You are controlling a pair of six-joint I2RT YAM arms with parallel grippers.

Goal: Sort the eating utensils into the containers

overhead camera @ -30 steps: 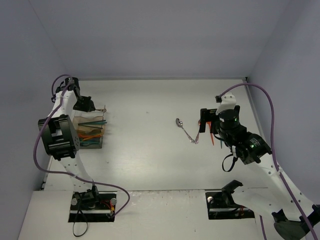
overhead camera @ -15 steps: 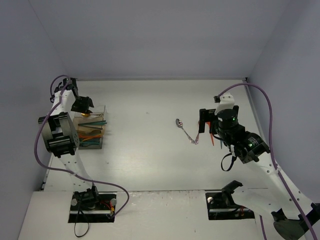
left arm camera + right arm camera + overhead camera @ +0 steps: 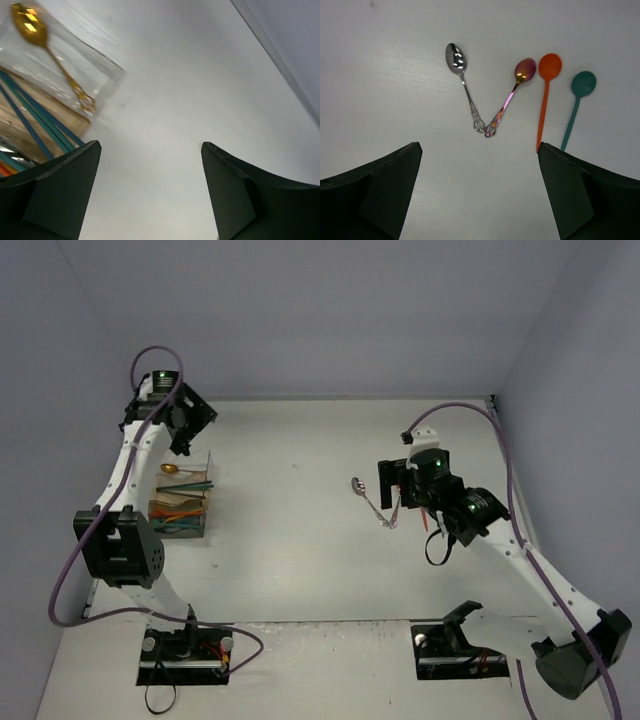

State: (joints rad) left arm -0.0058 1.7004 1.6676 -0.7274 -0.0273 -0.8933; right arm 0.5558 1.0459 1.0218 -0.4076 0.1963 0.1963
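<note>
Eating utensils [image 3: 180, 510] lie in two groups. An ornate silver spoon [image 3: 464, 90], an iridescent pink spoon [image 3: 510, 97], a matte orange spoon [image 3: 545, 95] and a teal spoon [image 3: 575, 105] rest on the white worktop [image 3: 300, 540], just ahead of the right jaws. That arm is stretched forward, its jaws wide apart and empty. The left arm stands raised, its jaws apart and empty. Up-left of them a shiny gold spoon [image 3: 50, 55] lies inside the clear box [image 3: 107, 75].

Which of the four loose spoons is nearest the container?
The silver spoon, leftmost; the iridescent spoon, orange spoon and teal spoon lie farther right.
</note>
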